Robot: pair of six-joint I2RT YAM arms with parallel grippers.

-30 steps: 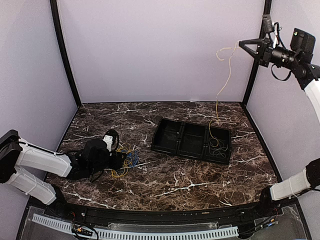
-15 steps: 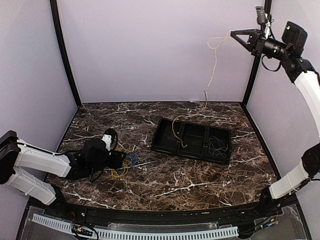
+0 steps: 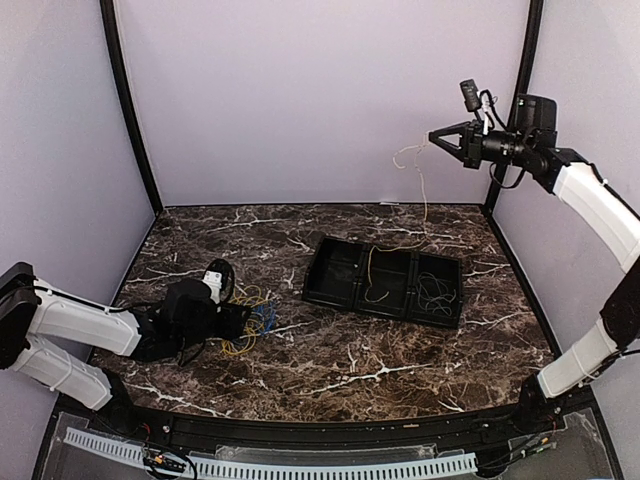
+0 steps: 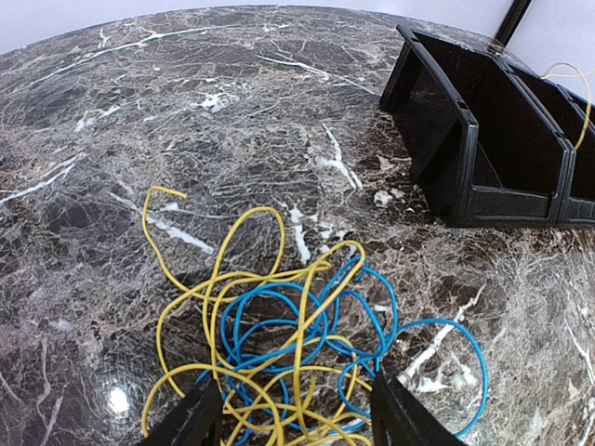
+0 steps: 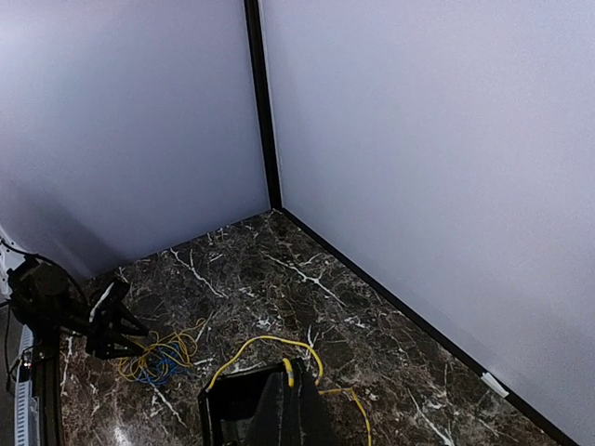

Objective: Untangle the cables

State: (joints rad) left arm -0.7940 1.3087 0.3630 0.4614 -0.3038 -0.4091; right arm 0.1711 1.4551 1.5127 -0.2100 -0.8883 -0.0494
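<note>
High over the far right corner of the bench (image 3: 350, 360), shut right fingers (image 3: 436, 136) dangle a yellow cable (image 3: 424, 195) into the tray (image 3: 355, 305); left fingers (image 4: 197, 420) gape astride the tangle (image 4: 288, 344).

R wrist cam: my right gripper (image 5: 286, 388) has its jaws pinched on a yellow cable (image 5: 265, 340) arcing over the marble surface (image 5: 279, 269). Yellow/blue tangle (image 5: 156, 359) at far left, by the left gripper (image 5: 130, 336).

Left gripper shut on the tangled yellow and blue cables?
No, the left gripper stands open, fingers apart astride the yellow and blue cables.
</note>
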